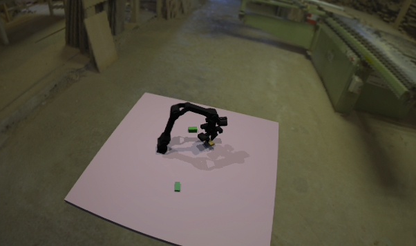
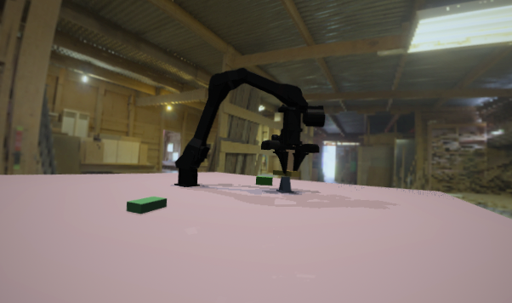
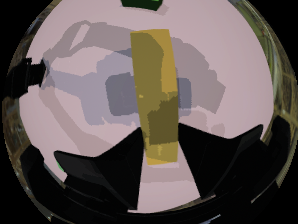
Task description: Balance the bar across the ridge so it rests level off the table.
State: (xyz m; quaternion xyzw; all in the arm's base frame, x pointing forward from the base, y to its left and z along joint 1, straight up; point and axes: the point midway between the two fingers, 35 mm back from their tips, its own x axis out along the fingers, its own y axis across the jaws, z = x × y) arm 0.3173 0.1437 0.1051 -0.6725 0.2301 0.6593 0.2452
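Observation:
A yellow bar (image 1: 211, 142) (image 2: 292, 174) (image 3: 152, 60) looks about level, above the table top. My gripper (image 2: 290, 171) (image 3: 159, 129) points down and is shut on the bar, nearer one end than its middle in the wrist view. The grey-blue ridge (image 2: 284, 185) (image 3: 184, 93) stands on the table directly under the bar and shows on both sides of it in the wrist view; the bar lies across it. The bar's underside is at or just above the ridge's top; whether they touch cannot be told. The fingers hide part of the bar in the top and exterior views.
A green block (image 1: 192, 130) (image 2: 264, 180) (image 3: 142, 4) lies behind the ridge in the exterior view. Another green block (image 1: 177, 186) (image 2: 145, 205) lies toward the near side of the pink table (image 1: 231, 207) (image 2: 242, 255). The arm's base stands left of the ridge.

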